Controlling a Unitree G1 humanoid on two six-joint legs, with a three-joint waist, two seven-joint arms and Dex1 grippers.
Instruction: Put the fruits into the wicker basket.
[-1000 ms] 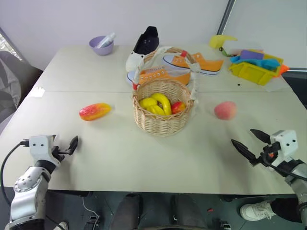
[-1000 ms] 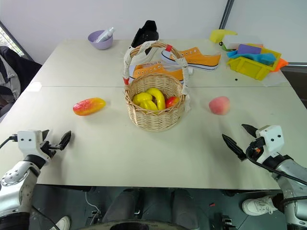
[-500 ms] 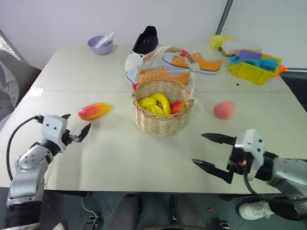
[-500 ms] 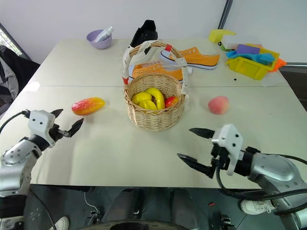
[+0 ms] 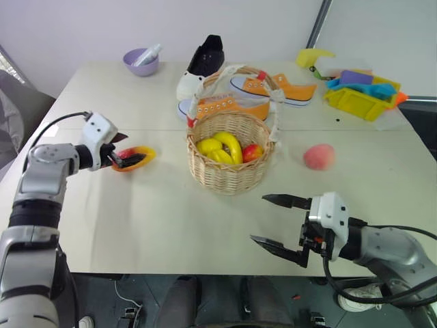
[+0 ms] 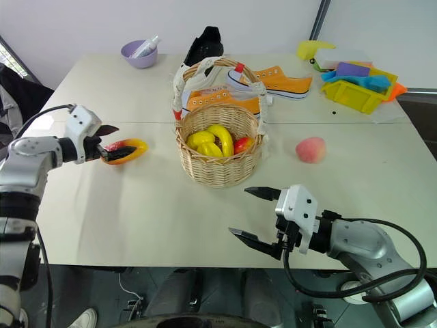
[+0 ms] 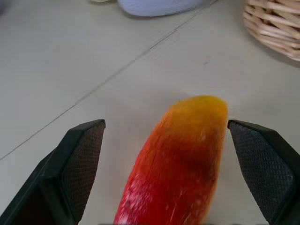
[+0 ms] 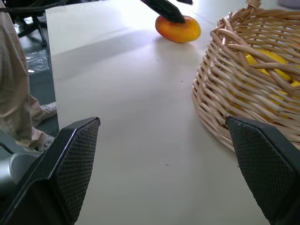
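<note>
Between the spread fingers of the left gripper (image 7: 166, 173) lies the mango (image 7: 176, 164), resting on the table (image 5: 171, 219), long axis running along the gripper's pointing line. Gripper unclenched, nothing grasped yet. Right gripper (image 5: 280, 222) also wide open, empty; peach (image 5: 319, 156) sits ahead of it, beyond and right. Basket (image 5: 231, 160) lies between both fruits.

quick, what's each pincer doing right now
Left pincer: open, straddling the mango, not gripping.
Right pincer: open, empty, near the wicker basket.
</note>
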